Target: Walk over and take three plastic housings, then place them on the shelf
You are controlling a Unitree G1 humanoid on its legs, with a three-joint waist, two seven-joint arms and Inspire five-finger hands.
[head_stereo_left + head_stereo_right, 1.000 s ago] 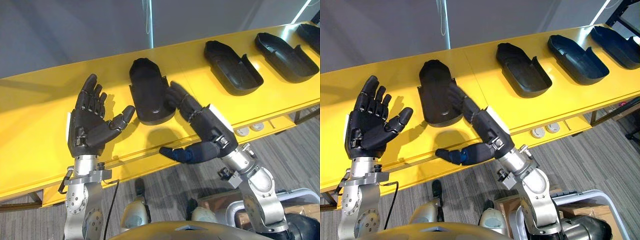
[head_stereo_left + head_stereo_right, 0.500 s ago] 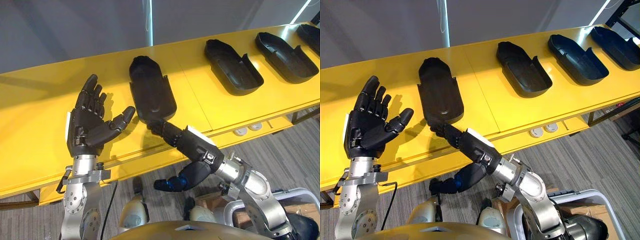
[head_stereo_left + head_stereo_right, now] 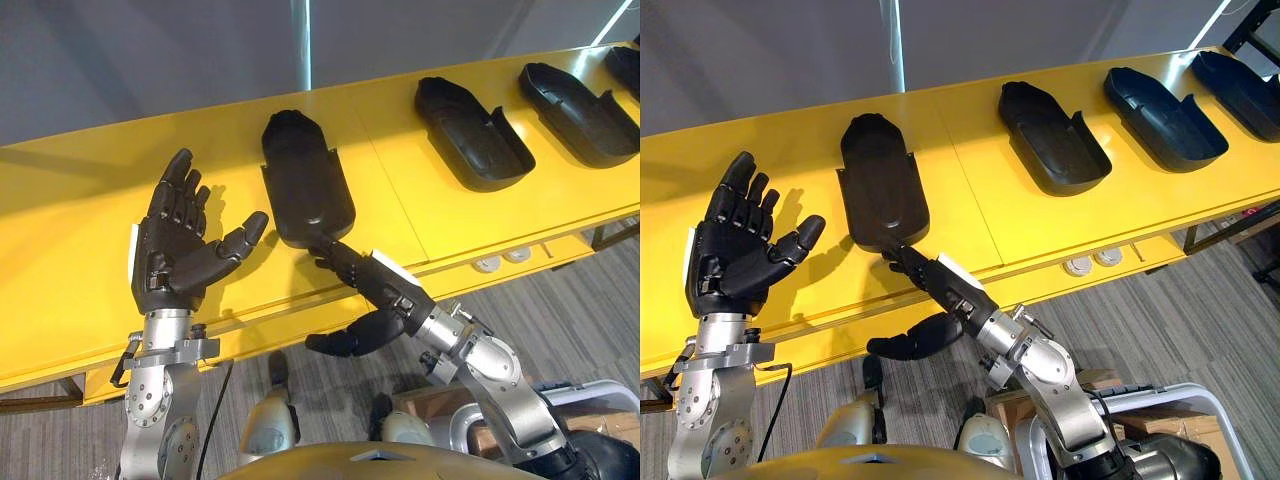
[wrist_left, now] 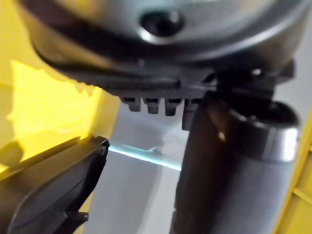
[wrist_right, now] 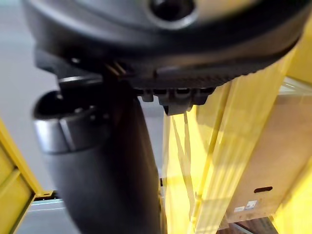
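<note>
Several black plastic housings lie in a row on the yellow table (image 3: 80, 250). The nearest housing (image 3: 305, 180) lies lengthwise in front of me, its near end close to the table's front edge. My left hand (image 3: 178, 250) is raised palm-inward over the table to the left of this housing, fingers spread and holding nothing. My right hand (image 3: 365, 290) is at the table's front edge, its straight fingers reaching up to the housing's near end and its thumb hanging below the edge. Two more housings (image 3: 470, 133) (image 3: 577, 98) lie further right.
A further housing (image 3: 1247, 88) lies at the table's far right end. Round sockets (image 3: 500, 260) sit in the table's front rail. Grey carpet floor (image 3: 560, 300) lies below. A grey wall (image 3: 150, 60) runs behind the table.
My right hand came down from the right side of the nearest housing, so its fingers reach the housing's near end. The left hand has stayed put.
</note>
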